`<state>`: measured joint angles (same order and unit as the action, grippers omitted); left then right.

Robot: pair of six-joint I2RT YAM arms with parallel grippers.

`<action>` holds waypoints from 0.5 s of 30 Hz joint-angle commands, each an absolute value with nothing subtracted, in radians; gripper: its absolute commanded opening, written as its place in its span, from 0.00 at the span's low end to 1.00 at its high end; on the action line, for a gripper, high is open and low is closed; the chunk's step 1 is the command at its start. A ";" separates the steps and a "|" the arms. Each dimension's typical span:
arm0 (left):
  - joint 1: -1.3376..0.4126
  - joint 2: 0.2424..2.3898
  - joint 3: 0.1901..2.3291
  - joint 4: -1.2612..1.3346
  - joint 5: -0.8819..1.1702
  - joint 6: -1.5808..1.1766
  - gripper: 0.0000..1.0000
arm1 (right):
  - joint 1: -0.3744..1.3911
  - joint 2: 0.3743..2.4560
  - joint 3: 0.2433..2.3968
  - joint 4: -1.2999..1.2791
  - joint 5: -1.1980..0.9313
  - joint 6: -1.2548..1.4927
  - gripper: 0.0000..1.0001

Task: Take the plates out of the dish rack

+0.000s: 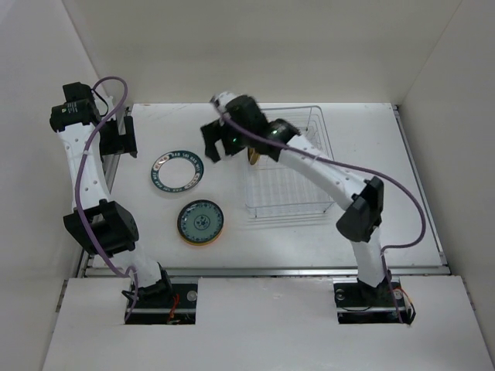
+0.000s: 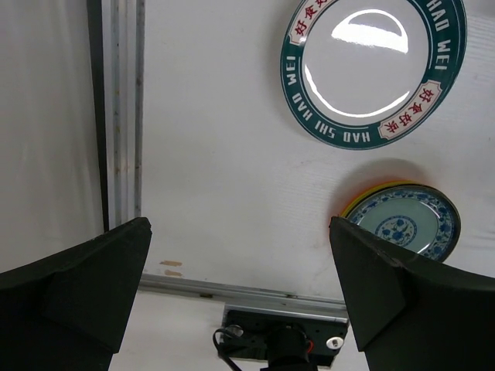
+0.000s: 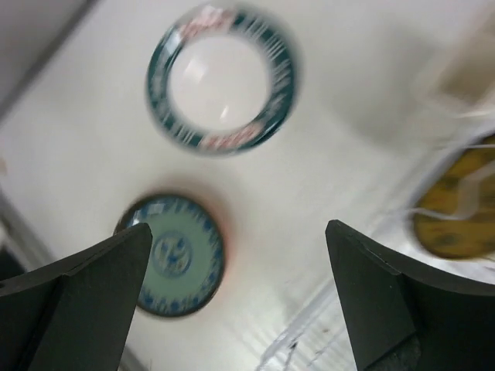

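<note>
Open and empty, my right pincer (image 1: 213, 145) hangs above the desk (image 1: 371, 154) just left of the dish rack (image 1: 286, 185), jaws spread wide with nothing between them. One amber-yellow plate (image 1: 254, 157) stands in the rack's far left corner, close to my wrist. I see no other plate among the wires. My wrist view is smeared, so I cannot tell which slot holds it or how it leans.

Out on the desk, left of the rack, lies the white plate with the teal rim (image 1: 175, 170). Nearer is a blue-patterned plate (image 1: 200, 222) resting on what looks like an orange one beneath.

As I judge it, the amber plate is the step in hand. I should swing right and come down over its upper edge with one finger on each side of the rim. I should close only once clear of the wires, then lift straight up before carrying it left. My left pincer (image 1: 122, 143) waits at the far left edge, likewise spread and holding nothing.
</note>
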<state>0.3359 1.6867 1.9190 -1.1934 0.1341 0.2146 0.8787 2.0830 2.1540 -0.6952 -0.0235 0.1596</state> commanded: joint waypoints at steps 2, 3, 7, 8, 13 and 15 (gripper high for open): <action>0.341 1.666 1.914 -1.186 0.121 0.232 1.00 | 0.721 2.049 2.239 -0.666 0.196 0.342 1.00; 0.341 1.666 1.925 -1.186 0.121 0.232 1.00 | 0.681 2.069 2.265 -0.689 0.259 0.362 1.00; 0.341 1.684 1.947 -1.186 0.112 0.241 1.00 | 0.609 2.181 2.396 -0.776 0.325 0.411 0.99; 0.341 1.693 1.947 -1.186 0.112 0.241 1.00 | 0.600 2.212 2.396 -0.787 0.339 0.411 0.99; 0.341 1.703 1.956 -1.186 0.112 0.241 1.00 | 0.580 2.266 2.361 -0.736 0.304 0.411 0.90; 0.341 1.712 1.956 -1.186 0.112 0.241 1.00 | 0.580 2.266 2.303 -0.697 0.249 0.402 0.85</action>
